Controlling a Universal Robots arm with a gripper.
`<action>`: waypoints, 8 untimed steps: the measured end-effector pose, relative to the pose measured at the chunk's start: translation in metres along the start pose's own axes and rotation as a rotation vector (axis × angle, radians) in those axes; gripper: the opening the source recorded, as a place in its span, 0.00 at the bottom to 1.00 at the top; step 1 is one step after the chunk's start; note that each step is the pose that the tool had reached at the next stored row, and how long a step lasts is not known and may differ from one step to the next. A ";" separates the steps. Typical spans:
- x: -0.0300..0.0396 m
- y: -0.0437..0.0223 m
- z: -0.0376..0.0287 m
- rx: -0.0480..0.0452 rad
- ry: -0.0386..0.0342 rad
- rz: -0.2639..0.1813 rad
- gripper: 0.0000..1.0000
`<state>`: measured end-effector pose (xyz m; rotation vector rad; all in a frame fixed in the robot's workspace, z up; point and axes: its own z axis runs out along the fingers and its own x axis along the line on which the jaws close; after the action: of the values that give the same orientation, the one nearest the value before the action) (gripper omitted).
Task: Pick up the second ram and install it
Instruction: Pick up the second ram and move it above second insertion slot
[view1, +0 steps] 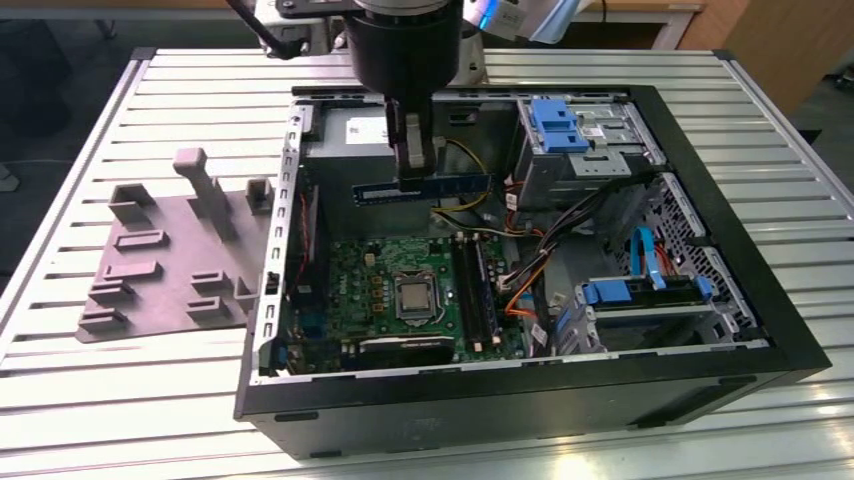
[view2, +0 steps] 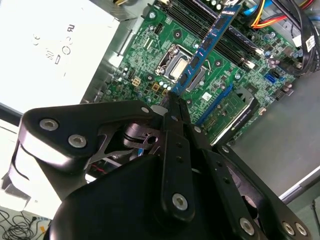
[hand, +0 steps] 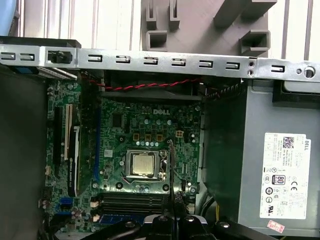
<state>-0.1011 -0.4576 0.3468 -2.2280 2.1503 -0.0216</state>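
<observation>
Gripper clamped on the memory stick, carrying it level and on edge in the upper middle of the exterior view, probably so its contact edge faces down. Farther below, inside the open computer case, sit the green board and its black slots.

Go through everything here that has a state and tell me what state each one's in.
gripper, shut on the second ram
second ram, held level in the air over the case, not installed
computer case, lying on its side, open
processor, seated in its socket, uncovered
holder block, lying beside the case
</observation>
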 end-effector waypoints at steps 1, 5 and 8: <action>0.0003 -0.0001 0.0010 0.0000 0.0001 0.001 0.12; 0.0014 -0.0006 0.0049 0.0000 0.0002 0.003 0.12; 0.0027 -0.0009 0.0076 -0.0002 0.0003 0.005 0.12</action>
<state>-0.0998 -0.4601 0.3392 -2.2228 2.1562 -0.0217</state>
